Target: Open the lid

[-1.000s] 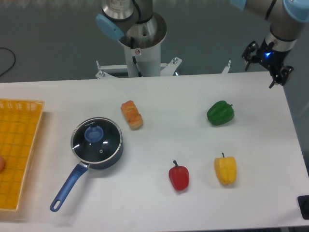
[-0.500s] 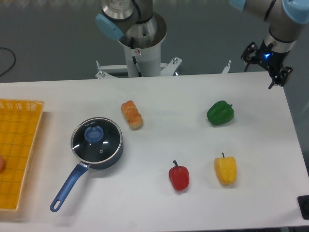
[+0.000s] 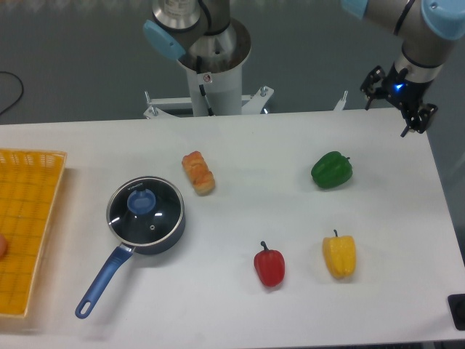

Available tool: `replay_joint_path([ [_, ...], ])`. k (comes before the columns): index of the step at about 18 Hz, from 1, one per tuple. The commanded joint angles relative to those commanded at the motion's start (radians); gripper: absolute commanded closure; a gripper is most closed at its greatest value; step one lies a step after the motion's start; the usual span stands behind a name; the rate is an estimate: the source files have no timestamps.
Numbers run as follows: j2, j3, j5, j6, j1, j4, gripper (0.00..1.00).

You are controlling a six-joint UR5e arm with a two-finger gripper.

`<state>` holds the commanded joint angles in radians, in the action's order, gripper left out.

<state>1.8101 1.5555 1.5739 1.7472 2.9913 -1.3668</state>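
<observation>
The lid [image 3: 145, 207] is a round glass disc with a thin metal rim and a blue centre knob [image 3: 141, 201]. It lies flat on the dark blue saucepan [image 3: 138, 233], whose long handle points to the front left. My gripper [image 3: 394, 105] hangs open and empty above the table's far right corner, far from the lid.
A bread roll [image 3: 198, 172] lies just right of the pan. A green pepper [image 3: 332, 169], a yellow pepper [image 3: 339, 255] and a red pepper [image 3: 269, 265] lie on the right half. A yellow basket [image 3: 25, 225] stands at the left edge. The arm's base [image 3: 214, 65] is behind the table.
My gripper has barely moved at the far right corner. The lid and pan have not moved.
</observation>
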Motion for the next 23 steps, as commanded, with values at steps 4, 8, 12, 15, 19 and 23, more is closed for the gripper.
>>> replay_joint_path([
  [4,0.000,0.000,0.000,-0.002,-0.002,0.000,0.00],
  [8,-0.002,-0.002,0.003,-0.021,-0.034,0.000,0.00],
  [12,-0.005,-0.005,0.006,-0.038,-0.078,0.000,0.00],
  [15,-0.002,-0.005,0.005,-0.073,-0.116,0.000,0.00],
  [19,0.008,-0.005,0.008,-0.165,-0.201,0.064,0.00],
  [23,-0.002,-0.011,-0.005,-0.270,-0.247,0.069,0.00],
])
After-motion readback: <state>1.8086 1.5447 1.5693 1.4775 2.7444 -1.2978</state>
